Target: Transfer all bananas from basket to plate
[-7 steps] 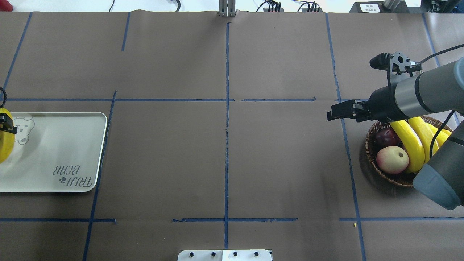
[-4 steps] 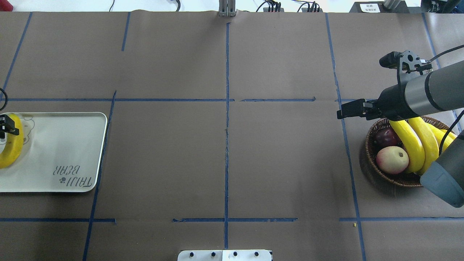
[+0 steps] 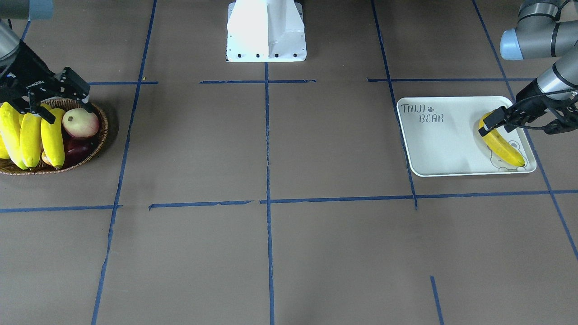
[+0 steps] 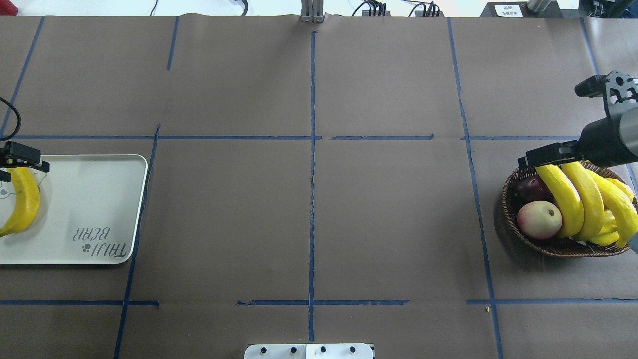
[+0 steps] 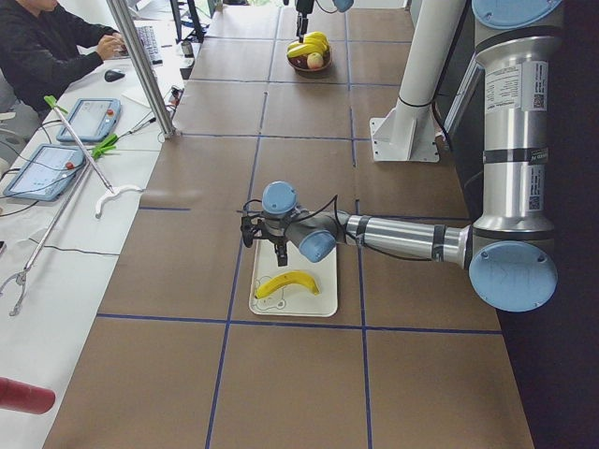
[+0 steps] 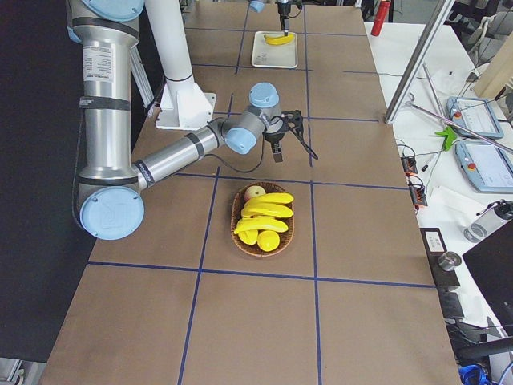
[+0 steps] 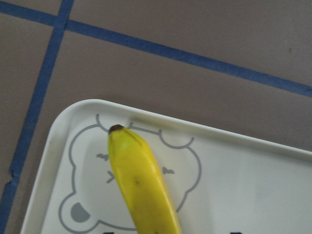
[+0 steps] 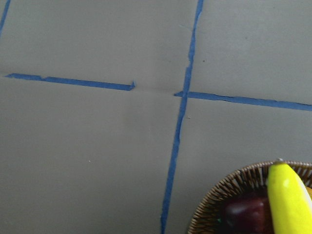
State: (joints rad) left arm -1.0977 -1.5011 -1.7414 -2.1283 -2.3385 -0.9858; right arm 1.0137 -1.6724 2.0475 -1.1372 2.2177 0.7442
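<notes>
One banana [image 4: 22,202] [image 3: 503,146] [image 7: 141,180] lies flat on the white plate [image 4: 89,199] [image 3: 442,144], over the bear drawing. My left gripper [image 4: 12,164] [image 3: 490,124] hovers open at that banana's far end, holding nothing. Three bananas [image 4: 588,199] [image 3: 31,135] lie side by side in the brown wicker basket [image 4: 508,199] [image 3: 92,151]. My right gripper [image 4: 528,160] [image 3: 63,106] stands open just above the basket's far rim and the banana tips, empty. The right wrist view catches only the basket's rim [image 8: 229,187], the dark purple fruit and one banana tip [image 8: 287,195].
A red-yellow apple [image 4: 539,219], a dark purple fruit [image 4: 531,188] and a small yellow-green fruit [image 4: 605,234] share the basket. The robot's white base [image 3: 266,31] stands at the near middle edge. Blue tape lines cross the brown table between plate and basket.
The left gripper lowered the banana onto the plate and let go; it now lies flat. The right gripper drew back rightward to the basket's far rim.
</notes>
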